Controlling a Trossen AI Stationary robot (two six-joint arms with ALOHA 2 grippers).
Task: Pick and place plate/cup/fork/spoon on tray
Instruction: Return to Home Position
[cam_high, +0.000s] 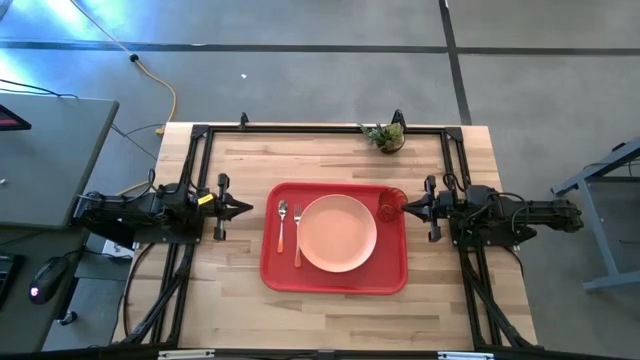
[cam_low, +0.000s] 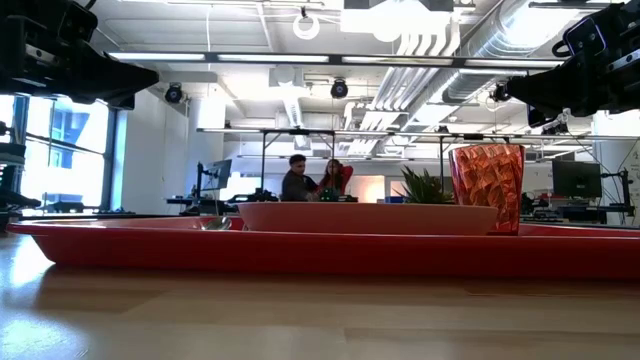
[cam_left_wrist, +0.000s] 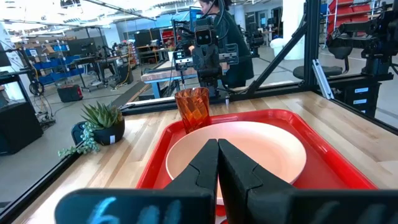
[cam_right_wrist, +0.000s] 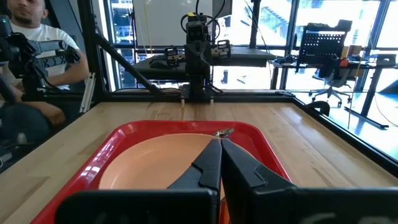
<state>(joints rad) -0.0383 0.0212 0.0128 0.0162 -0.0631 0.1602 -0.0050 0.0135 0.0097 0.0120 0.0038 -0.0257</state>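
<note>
The red tray (cam_high: 335, 282) lies mid-table. On it rest the peach-pink plate (cam_high: 338, 233), the fork (cam_high: 297, 235) and the spoon (cam_high: 282, 225) side by side left of the plate, and the red-orange cup (cam_high: 391, 203) upright at the tray's far right corner. My left gripper (cam_high: 247, 208) is shut and empty, left of the tray. My right gripper (cam_high: 405, 207) is shut and empty, just right of the cup. The plate (cam_left_wrist: 236, 152) and cup (cam_left_wrist: 193, 107) show past my left gripper's shut fingers (cam_left_wrist: 218, 163); the plate (cam_right_wrist: 155, 163) shows past my right gripper's fingers (cam_right_wrist: 221, 160).
A small potted green plant (cam_high: 384, 136) stands at the table's far edge, right of centre. A black frame (cam_high: 300, 128) runs around the table. People sit in the room beyond (cam_low: 312, 180), and a person (cam_right_wrist: 37, 68) is beside the table in the right wrist view.
</note>
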